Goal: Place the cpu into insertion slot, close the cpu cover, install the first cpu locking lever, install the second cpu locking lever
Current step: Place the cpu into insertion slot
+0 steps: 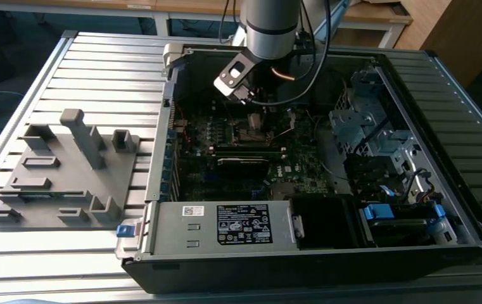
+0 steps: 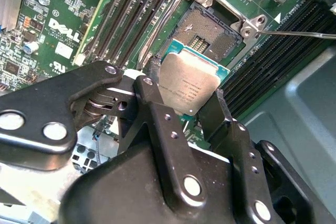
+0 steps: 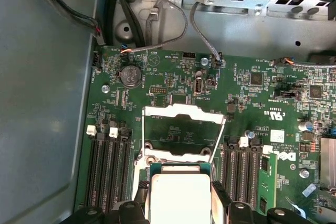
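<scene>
cpu (image 2: 193, 80) gripped by gripper (image 2: 184, 95), close over socket (image 2: 210, 32)
jaws clamp two opposite cpu edges; cpu not seated; cover (image 3: 181, 112) stands open beside socket

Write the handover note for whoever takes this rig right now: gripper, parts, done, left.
Gripper: shut on the small flat square silver-grey cpu, gripped by two opposite edges.
Cpu: held close to the open black insertion slot on the green motherboard, not seated.
Thin shiny silver cpu cover frame: swung open, off the slot.
Thin wire locking lever: looks released, sticking out beside the slot.
Done: cpu is in the gripper, at the slot.
Left: seating the cpu, closing the cover, fastening both levers.
</scene>
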Action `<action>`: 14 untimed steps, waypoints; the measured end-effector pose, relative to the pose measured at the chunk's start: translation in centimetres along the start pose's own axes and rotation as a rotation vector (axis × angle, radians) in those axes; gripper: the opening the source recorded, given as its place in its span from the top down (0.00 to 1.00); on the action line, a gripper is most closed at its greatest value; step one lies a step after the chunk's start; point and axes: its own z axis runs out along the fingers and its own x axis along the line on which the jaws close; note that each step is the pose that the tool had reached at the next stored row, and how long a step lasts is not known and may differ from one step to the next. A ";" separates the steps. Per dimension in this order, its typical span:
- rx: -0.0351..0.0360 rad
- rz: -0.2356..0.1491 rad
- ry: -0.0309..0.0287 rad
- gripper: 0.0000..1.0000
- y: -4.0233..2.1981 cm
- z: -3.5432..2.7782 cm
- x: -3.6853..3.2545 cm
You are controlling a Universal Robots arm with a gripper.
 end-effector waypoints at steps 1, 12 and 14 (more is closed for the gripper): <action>-0.0001 0.003 -0.0003 0.46 -0.02 0.03 0.02; -0.0009 0.041 -0.0018 0.46 -0.45 0.46 0.15; -0.0009 0.041 -0.0009 0.46 -0.48 0.62 0.15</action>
